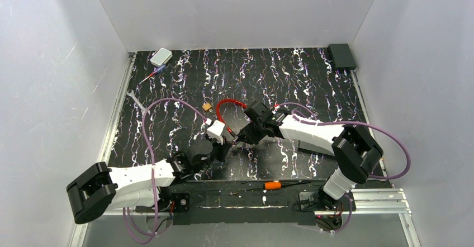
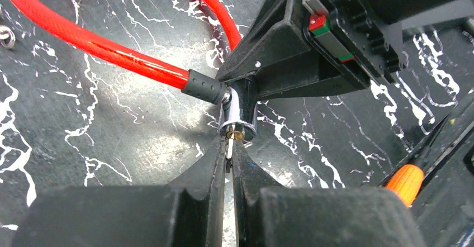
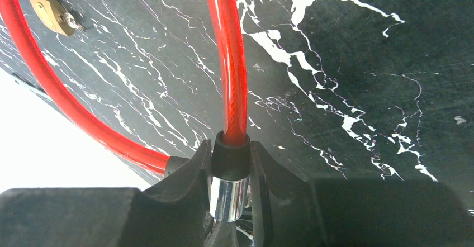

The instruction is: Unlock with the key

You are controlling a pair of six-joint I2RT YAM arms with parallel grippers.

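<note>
Found a black marbled table mat [image 1: 313, 85] ahead of both arm bases. Near its middle, saw a red plastic-sheathed cable lock [image 1: 228, 103], its loop reaching toward the back and both ends joined to a chrome metal cylinder [image 2: 239, 113] on the near side. Noted the right gripper [image 3: 230, 157] clamped either side of that cylinder. Noted the left gripper [image 2: 229, 156] facing it from the left, pinching a tiny silvery metal key [image 2: 230, 145], tip at the keyhole. Spotted a small brass padlock [image 1: 207, 107] just left of the loop, an orange-handled tool [image 1: 273, 185] at the near edge between the bases, a white rounded box [image 1: 161, 56] far left and a black rectangular box [image 1: 342, 56] far right.
</note>
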